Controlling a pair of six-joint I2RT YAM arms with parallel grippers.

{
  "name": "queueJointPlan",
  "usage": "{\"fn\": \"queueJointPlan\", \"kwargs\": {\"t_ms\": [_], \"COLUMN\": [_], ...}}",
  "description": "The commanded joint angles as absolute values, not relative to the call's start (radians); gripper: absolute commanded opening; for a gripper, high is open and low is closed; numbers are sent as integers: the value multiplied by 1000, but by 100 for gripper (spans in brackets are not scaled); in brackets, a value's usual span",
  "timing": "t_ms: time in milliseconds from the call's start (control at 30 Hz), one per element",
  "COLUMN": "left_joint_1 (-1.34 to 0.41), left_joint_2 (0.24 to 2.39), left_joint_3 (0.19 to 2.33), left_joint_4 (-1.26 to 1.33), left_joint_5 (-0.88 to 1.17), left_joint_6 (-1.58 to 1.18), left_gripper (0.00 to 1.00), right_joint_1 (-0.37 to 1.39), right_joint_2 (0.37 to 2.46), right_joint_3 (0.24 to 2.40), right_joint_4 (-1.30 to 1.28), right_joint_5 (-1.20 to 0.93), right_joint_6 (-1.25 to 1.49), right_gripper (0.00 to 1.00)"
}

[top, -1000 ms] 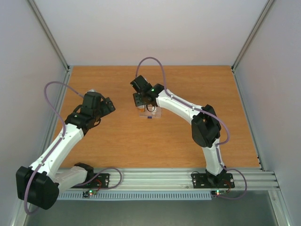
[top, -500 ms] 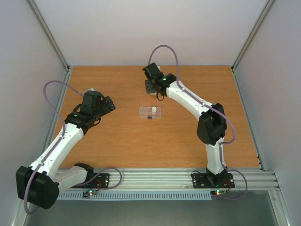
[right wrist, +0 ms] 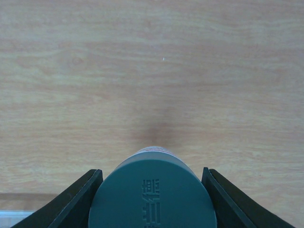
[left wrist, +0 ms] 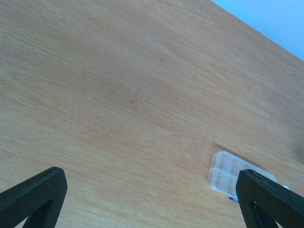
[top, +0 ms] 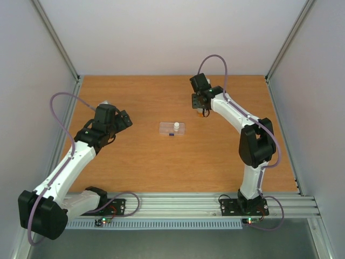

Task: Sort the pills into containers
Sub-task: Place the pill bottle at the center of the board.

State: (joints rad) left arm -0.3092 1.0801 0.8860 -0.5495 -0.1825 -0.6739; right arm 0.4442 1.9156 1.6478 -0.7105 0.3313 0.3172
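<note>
The right hand (right wrist: 152,172) has its two fingers pressed on the sides of a grey-capped bottle (right wrist: 152,202). So it is partly closed, and it is holding the bottle. The wrist camera looks straight down on the round cap, which has raised marks on it. Under the bottle there is only the bare wood of the desk (top: 135,162).

One second ago this hand hung right over the pill box (top: 172,128) in the middle of the desk. Half a second ago it had pulled away toward the far side. Now it has gone further right, near the far edge and well apart from the box. The bottle has gone along with it.

The left hand (left wrist: 149,175) has its fingers spread as wide as they go, with nothing between them. It hangs over the left part of the desk and has not moved in that second. Its camera sees the clear box and its little cells off to the right.

The pill box lies flat in the same spot as before. With the right hand gone, the top camera sees the whole box. A small white thing (top: 176,126) sits on top of it, too small to tell what it is. A dark blue latch sits at the near edge of the box.
</note>
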Motion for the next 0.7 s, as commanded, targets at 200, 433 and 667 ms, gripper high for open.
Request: {"fn": "queueJointPlan", "kwargs": {"t_ms": [200,433,667], "left_joint_1": [-311,-311,-311], "left_joint_2": [1052,1046,1042], "left_joint_3": [871,867,862], "left_joint_4": [-531,-535,-536], "left_joint_5": [-182,-184,-183], "left_joint_6": [-687,-693,-695], "left_gripper": [99,99,99], "right_joint_1": [427,415,410], "right_joint_2": [1875,1864,1855], "right_joint_3": [1533,1465,1431], "right_joint_4": [-639,-601,-591], "right_joint_5": [276,255,256], "right_joint_6": [319,331,336], "right_gripper": [37,39,45]}}
